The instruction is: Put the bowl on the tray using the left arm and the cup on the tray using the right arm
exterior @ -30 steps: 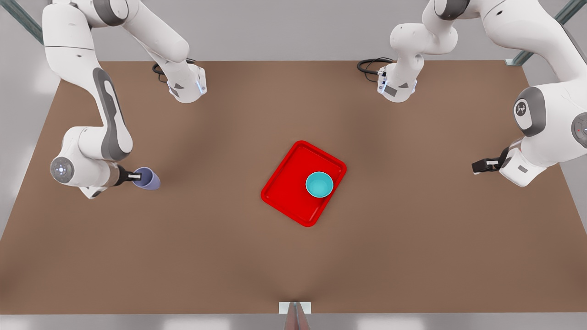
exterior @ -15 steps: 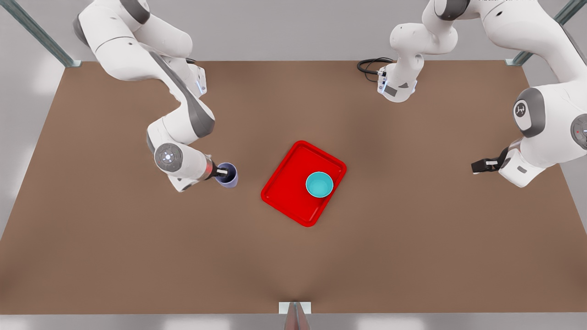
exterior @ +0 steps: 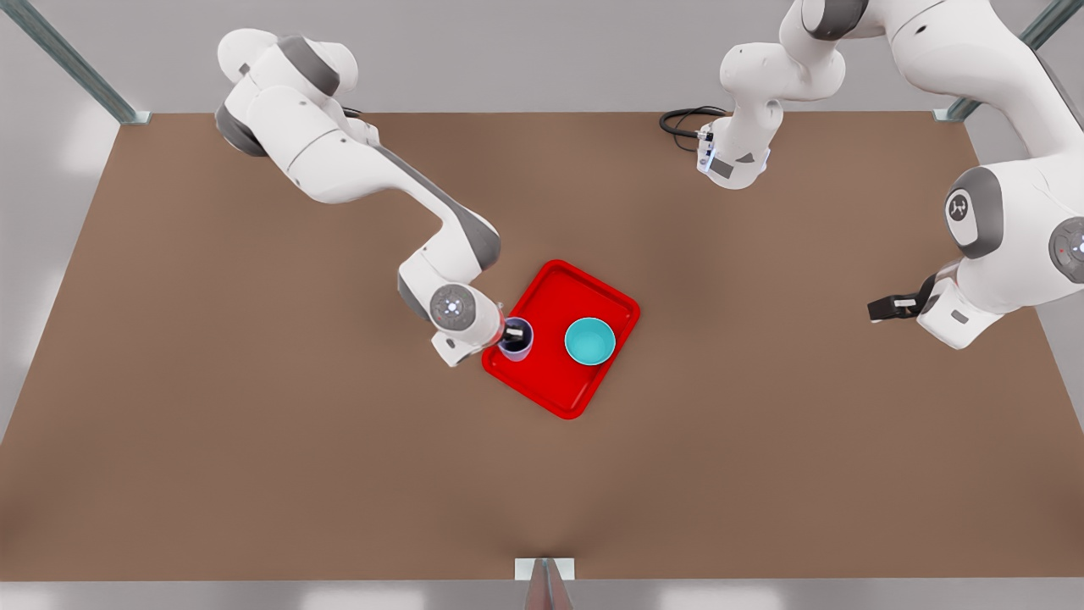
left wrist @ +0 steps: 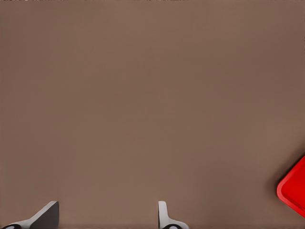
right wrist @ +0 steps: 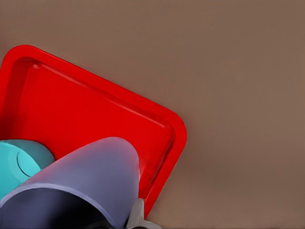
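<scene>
The table point(exterior: 254, 440) carries the tray point(exterior: 550, 373), with the bowl point(exterior: 590, 341) standing inside it. The right gripper point(exterior: 513, 336) holds the cup point(exterior: 517, 341) over the tray's edge, fingers mostly hidden. The left gripper point(exterior: 885, 307) waits well apart from the tray, fingers spread and cut off in its wrist view.

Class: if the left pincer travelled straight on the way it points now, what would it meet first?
Probably the tray: in the front view the open left pincer points across bare table toward it, though height is unclear.

Brown table point(exterior: 254, 440) bearing red tray point(exterior: 542, 373)
</scene>
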Motion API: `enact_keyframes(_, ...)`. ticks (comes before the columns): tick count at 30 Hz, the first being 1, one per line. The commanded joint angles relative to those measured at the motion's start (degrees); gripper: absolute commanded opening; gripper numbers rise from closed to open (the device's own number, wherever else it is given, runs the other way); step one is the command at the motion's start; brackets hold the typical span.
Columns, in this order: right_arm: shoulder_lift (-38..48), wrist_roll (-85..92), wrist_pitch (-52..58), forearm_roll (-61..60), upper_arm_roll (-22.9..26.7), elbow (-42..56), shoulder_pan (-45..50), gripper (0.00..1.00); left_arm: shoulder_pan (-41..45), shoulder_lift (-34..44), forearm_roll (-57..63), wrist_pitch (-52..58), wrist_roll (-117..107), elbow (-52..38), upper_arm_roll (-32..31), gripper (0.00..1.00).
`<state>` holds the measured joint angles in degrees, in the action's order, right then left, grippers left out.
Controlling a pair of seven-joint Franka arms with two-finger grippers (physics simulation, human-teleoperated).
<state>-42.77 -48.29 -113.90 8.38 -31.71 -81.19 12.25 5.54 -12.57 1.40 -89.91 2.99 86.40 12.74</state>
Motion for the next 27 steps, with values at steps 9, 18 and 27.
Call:
enact_keyframes(9,-2.6,-0.4,-1.7,0.1,2.6,0.1,3.9,0.21,0.0,0.0,0.0,0.0,-0.1,0.0,0.0,1.00)
enact_keyframes(18,-4.7,-0.1,-5.2,0.4,2.6,-0.2,3.7,0.36,0.0,0.0,0.0,0.1,-0.1,0.0,0.0,1.00)
enact_keyframes(27,-4.7,0.2,-5.3,-0.1,2.6,-0.1,3.7,1.00,0.0,0.0,0.0,0.3,-0.1,0.0,0.0,1.00)
